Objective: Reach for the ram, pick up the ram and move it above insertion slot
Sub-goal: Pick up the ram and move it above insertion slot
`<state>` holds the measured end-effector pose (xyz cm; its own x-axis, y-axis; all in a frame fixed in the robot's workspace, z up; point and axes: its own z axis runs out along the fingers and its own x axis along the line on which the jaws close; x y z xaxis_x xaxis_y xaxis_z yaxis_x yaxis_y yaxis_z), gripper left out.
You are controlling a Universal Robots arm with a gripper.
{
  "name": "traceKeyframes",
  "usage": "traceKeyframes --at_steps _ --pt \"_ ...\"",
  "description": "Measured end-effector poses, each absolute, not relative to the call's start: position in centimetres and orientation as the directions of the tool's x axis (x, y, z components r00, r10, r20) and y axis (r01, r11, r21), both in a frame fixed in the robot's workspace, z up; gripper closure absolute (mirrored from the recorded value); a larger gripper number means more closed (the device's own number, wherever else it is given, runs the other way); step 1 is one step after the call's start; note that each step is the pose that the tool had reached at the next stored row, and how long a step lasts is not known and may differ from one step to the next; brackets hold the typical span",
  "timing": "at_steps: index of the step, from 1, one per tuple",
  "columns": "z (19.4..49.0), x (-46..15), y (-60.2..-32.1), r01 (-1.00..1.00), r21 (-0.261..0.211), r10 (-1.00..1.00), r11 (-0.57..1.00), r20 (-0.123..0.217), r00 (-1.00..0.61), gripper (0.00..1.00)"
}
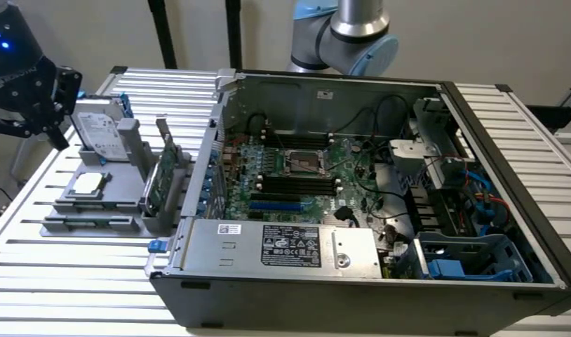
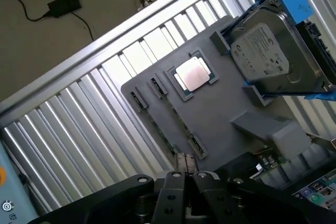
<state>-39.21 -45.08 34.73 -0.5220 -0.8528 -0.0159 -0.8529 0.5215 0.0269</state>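
Wrist view: the hand (image 2: 185, 159), apparently pressed together and empty, hangs above the grey tray (image 2: 220, 124), with the ram (image 2: 159, 126) lying ahead, its length running away from the fingertips.

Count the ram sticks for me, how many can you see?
1. The ram stands on edge in the front groove of the gray holder, at the exterior view's left. The computer's slots look empty, though more may be hidden.
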Motion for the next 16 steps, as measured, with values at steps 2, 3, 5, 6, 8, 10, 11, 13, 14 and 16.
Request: traceKeyframes --at_steps 2,3,5,6,8,10,11,13,14,16 --pt "34.73 -39.21 -45.08 -0.872 0.026 -0.872 0.489 -0.016 -0.49 0.89" --pt "34.73 -39.21 -45.08 -0.88 0.026 -0.88 0.474 -0.016 -0.474 0.89" --pt "34.72 -39.21 -45.08 -0.897 0.025 -0.897 0.442 -0.017 -0.442 0.89" --pt "34.73 -39.21 -45.08 -0.905 0.025 -0.905 0.425 -0.017 -0.426 0.89" --pt "34.73 -39.21 -45.08 -0.92 0.025 -0.92 0.392 -0.017 -0.392 0.89" --pt "34.72 -39.21 -45.08 -0.933 0.024 -0.933 0.358 -0.017 -0.359 0.89" --pt "34.73 -39.21 -45.08 -0.94 0.024 -0.94 0.341 -0.017 -0.341 0.89" --pt "34.73 -39.21 -45.08 -0.951 0.023 -0.951 0.307 -0.018 -0.308 0.89" --pt "34.73 -39.21 -45.08 -0.957 0.023 -0.957 0.29 -0.018 -0.291 0.89" --pt "34.73 -39.21 -45.08 -0.967 0.022 -0.967 0.254 -0.018 -0.255 0.89"
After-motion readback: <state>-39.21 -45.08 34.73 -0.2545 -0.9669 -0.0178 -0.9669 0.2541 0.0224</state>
